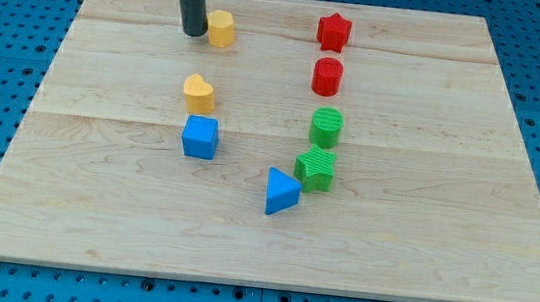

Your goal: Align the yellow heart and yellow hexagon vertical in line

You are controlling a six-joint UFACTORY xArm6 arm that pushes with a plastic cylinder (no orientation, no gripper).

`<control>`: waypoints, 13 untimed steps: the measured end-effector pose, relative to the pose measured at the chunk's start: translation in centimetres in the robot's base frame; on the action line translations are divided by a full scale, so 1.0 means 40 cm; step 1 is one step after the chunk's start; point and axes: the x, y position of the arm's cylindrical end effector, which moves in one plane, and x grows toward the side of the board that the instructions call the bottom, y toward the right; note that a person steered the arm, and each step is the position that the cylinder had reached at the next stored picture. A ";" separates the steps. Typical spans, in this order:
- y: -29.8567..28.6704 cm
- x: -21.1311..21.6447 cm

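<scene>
The yellow hexagon (222, 28) sits near the view's top, left of centre. The yellow heart (199, 92) lies below it, slightly to the left. My tip (194, 32) rests on the board just left of the yellow hexagon, touching or nearly touching its left side. The dark rod rises from there out of the view's top. The heart is well below the tip and apart from it.
A blue cube (200, 137) sits just below the heart. A blue triangle (281, 191) lies lower, near centre. A red star (334, 31), red cylinder (327, 77), green cylinder (327, 127) and green star (316, 167) form a column to the right. The wooden board (442, 239) lies on blue pegboard.
</scene>
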 end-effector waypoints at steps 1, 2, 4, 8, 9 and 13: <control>-0.020 0.043; -0.033 0.227; -0.005 0.449; -0.042 0.290; 0.024 0.387; 0.070 0.321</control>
